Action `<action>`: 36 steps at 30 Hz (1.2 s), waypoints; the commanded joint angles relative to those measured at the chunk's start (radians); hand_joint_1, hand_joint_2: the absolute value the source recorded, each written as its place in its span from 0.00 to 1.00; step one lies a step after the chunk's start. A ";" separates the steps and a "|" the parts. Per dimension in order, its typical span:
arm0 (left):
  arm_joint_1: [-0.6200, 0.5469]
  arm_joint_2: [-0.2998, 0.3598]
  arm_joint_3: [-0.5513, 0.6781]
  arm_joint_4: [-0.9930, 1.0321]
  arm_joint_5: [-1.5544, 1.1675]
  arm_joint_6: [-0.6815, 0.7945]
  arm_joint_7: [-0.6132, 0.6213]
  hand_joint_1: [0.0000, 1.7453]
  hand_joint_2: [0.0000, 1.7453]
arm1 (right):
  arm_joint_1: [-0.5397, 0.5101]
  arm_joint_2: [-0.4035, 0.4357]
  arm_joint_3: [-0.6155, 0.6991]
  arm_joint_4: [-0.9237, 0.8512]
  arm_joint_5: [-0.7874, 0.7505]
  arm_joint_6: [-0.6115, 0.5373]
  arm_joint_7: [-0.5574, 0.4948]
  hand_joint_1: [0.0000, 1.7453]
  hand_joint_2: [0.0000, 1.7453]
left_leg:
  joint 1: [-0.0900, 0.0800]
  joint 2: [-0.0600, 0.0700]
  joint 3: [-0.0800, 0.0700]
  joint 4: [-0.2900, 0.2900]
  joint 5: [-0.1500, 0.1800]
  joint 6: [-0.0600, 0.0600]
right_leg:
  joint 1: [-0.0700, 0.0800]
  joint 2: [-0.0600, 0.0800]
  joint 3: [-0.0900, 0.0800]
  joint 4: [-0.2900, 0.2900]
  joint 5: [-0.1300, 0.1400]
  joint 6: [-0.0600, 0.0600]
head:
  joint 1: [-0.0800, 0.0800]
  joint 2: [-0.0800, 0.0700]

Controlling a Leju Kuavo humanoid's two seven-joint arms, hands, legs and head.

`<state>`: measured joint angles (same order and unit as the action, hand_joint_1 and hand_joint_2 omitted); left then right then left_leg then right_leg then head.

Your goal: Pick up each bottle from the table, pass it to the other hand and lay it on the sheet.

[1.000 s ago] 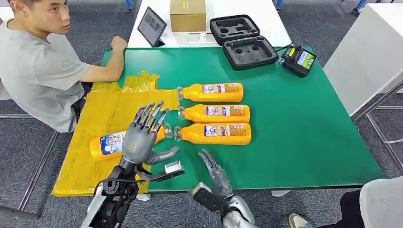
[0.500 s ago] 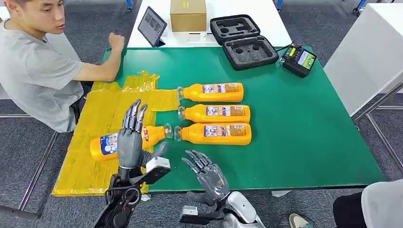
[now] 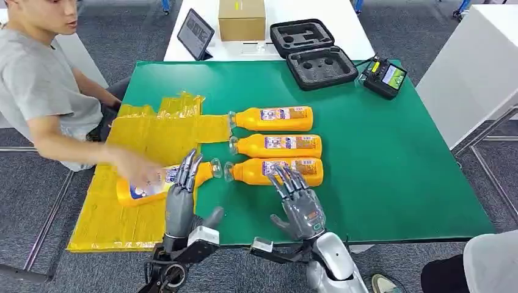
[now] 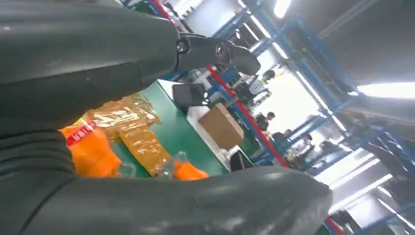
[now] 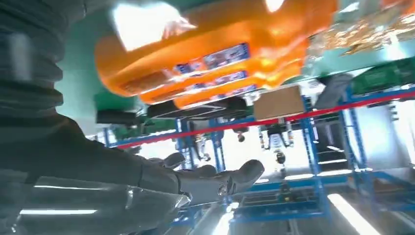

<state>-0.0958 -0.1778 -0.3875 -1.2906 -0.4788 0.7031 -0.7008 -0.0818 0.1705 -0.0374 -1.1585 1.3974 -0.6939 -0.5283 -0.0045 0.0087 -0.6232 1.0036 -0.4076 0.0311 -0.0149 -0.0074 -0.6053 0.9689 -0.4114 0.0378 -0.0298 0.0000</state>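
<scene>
Three orange bottles lie side by side on the green table: the far bottle, the middle bottle and the near bottle. A fourth bottle lies on the yellow sheet, its cap toward the others. My left hand stands at the sheet's near right edge, fingers straight, holding nothing. My right hand hovers just in front of the near bottle, fingers spread and empty. The left wrist view shows the sheet and an orange bottle.
A person sits at the left; their hand reaches onto the sheet at the fourth bottle. At the table's far end are a black foam case, a handheld controller, a tablet and a cardboard box.
The person's arm left the table's far corner and reached to the bottle on the sheet. My left hand drew back toward the near edge. My right hand rose toward the near bottle.
</scene>
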 commanded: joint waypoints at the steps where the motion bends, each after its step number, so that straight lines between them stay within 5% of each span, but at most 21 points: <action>1: -0.023 0.030 -0.071 -0.006 0.000 -0.005 0.003 0.00 0.00 | -0.103 -0.066 0.001 0.163 -0.021 -0.004 0.044 0.00 1.00 | 0.001 0.000 0.004 -0.001 -0.001 -0.002 | 0.001 0.001 0.004 -0.001 -0.001 -0.001 | 0.000 0.000; 14: -0.073 0.015 -0.135 0.005 0.037 -0.005 0.003 0.00 0.00 | -0.265 -0.143 0.037 0.403 0.049 -0.004 0.154 0.00 1.00 | 0.002 0.000 0.007 0.000 -0.003 -0.002 | 0.002 0.002 0.007 -0.001 -0.002 -0.002 | 0.000 0.000; 30: -0.068 -0.001 -0.155 -0.004 0.037 -0.005 0.003 0.00 0.00 | -0.430 -0.164 0.067 0.714 -0.027 -0.004 0.103 0.00 1.00 | 0.001 0.000 0.004 0.000 -0.001 -0.001 | 0.001 0.002 0.004 -0.001 -0.001 -0.001 | 0.000 0.000; 36: -0.066 -0.002 -0.143 -0.020 0.025 -0.005 0.003 0.00 0.00 | -0.440 -0.153 0.096 0.692 -0.017 -0.004 0.100 0.00 1.00 | 0.001 0.000 0.004 0.000 -0.001 -0.001 | 0.001 0.001 0.004 0.000 -0.001 -0.001 | 0.000 0.000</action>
<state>-0.1440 -0.1869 -0.5383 -1.3195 -0.4463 0.7031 -0.7012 -0.4552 0.0202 0.0011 -0.5837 1.3703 -0.6966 -0.4234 -0.0045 0.0089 -0.6221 1.0039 -0.4067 0.0317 -0.0147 -0.0073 -0.6043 0.9689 -0.4108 0.0379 -0.0294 0.0000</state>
